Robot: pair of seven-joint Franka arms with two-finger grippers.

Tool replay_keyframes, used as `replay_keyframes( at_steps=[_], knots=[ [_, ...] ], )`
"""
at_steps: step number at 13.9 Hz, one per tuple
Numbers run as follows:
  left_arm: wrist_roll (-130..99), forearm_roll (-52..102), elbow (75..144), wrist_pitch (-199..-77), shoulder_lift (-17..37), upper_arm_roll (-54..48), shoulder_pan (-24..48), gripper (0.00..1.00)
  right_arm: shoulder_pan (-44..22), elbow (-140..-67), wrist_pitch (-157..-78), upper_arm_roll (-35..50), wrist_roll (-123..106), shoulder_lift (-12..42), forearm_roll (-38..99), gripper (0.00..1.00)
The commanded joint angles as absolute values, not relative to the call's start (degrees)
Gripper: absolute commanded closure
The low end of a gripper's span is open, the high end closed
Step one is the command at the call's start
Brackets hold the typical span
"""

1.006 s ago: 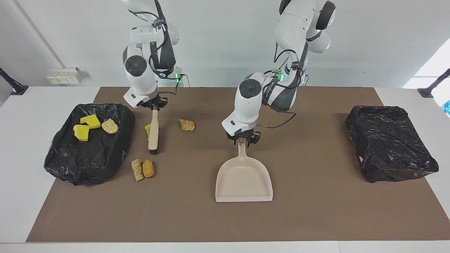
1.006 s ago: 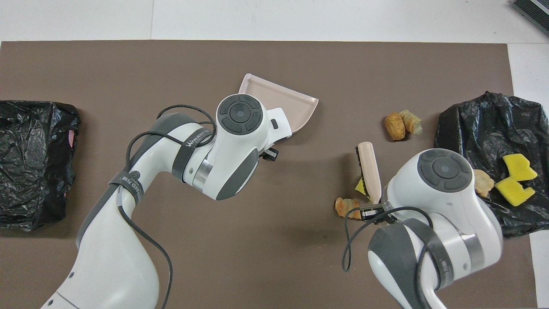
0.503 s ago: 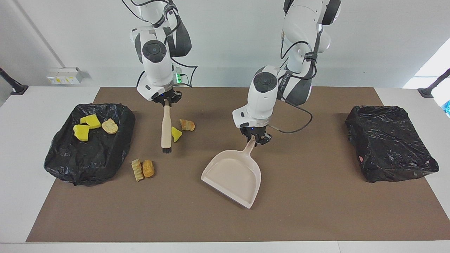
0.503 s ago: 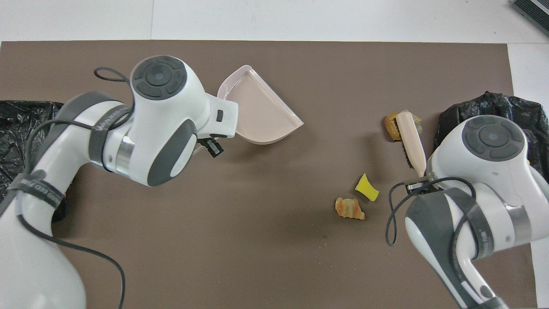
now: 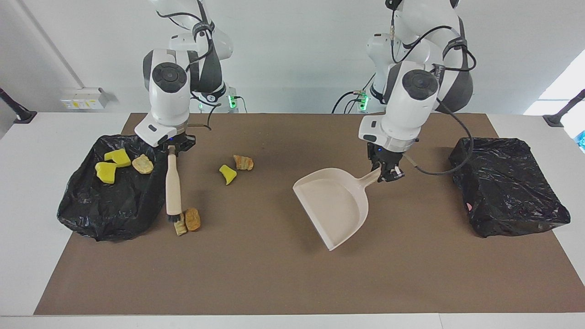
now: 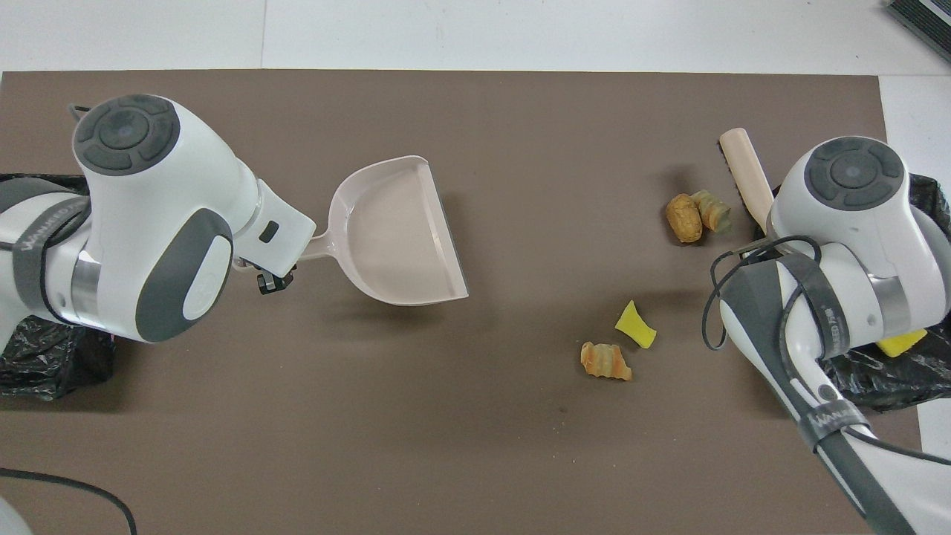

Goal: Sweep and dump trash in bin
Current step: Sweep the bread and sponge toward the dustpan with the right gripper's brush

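Right gripper (image 5: 172, 147), clamped on the beige black-bristled hand brush (image 5: 173, 187), has swung its bristles beside two golden-brown bread pieces (image 5: 187, 220); left gripper (image 5: 383, 170) has pulled the gripped beige plastic dustpan (image 5: 336, 204) well apart, so sweeping seems premature.

I note both arms have glossy white shells with dark grey joint sections and round grey end caps bearing a ring of segmented pads. On the left arm (image 6: 141, 230) a dark grey band carries white lettering; the right arm (image 6: 847, 245) shows a matching lettered band on its white link. Black cables loop loose off each wrist, at about 9 o'clock of the right wrist in the overhead view. Small blue lights glow under both wrist flanges, green lights at the bases.
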State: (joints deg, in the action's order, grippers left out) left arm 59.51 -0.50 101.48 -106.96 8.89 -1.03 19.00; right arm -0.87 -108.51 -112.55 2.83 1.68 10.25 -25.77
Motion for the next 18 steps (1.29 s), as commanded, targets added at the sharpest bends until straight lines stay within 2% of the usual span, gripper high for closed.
replay_keyframes(
  at_steps=[1, 3, 6, 8, 18],
  knots=[
    [61.79, -2.19, 112.64, -113.7, 2.21, -1.23, 20.21, 1.0, -0.35, -106.96, -114.51, 3.6, 1.05, 14.31, -26.28, 1.0],
    [61.0, -4.65, 115.92, -117.32, 1.58, -1.32, 23.28, 1.0, -1.31, -107.66, -113.48, 3.87, 0.79, 14.77, -25.49, 1.0],
    [57.76, -4.83, 116.71, -118.47, 1.67, -1.32, 24.34, 1.0, -5.0, -109.5, -107.51, 4.22, -1.22, 12.49, -18.39, 1.0],
    [51.01, -5.18, 120.48, -124.68, 1.85, -1.23, 26.96, 1.0, -5.8, -113.98, -108.36, 4.22, -3.86, 10.21, -10.24, 1.0],
    [46.76, -10.37, 123.66, -126.12, 2.37, -1.41, 31.03, 1.0, -20.02, -117.25, -110.82, 4.22, 3.06, 7.03, 3.51, 1.0]
  ],
)
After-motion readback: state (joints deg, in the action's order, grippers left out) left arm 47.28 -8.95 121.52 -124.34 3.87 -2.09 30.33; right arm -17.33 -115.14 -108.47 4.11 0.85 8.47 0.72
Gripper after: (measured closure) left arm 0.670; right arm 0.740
